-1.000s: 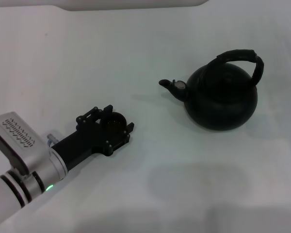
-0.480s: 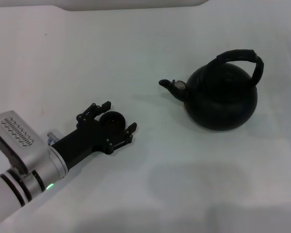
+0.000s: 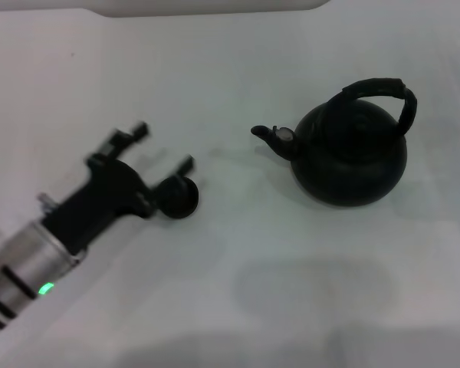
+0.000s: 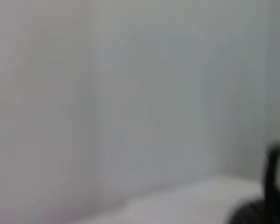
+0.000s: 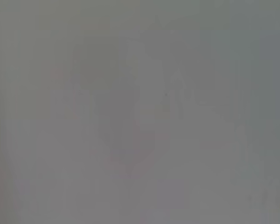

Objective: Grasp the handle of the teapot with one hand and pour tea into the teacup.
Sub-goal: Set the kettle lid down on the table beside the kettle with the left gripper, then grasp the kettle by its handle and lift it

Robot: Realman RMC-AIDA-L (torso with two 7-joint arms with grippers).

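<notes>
Left gripper [image 3: 162, 148] fingers spread wide, holding nothing, raised just beside teacup [image 3: 177, 197]. Teacup on table [image 3: 238, 291], well apart from teapot [image 3: 349, 153]; handle [image 3: 383, 93] ungrasped. Right gripper unseen.

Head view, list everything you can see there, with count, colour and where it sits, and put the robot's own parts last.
teapot: one, matte black, upright on the right of the table, spout pointing toward the teacup.
handle: one, black, arched over the teapot's top.
teacup: one, dark brown-black, on the table left of the teapot, apart from it.
table: one, white, under everything.
left gripper: one, black on a silver arm, fingers spread, raised at the left, just beside the teacup.
right gripper: not in view.
</notes>
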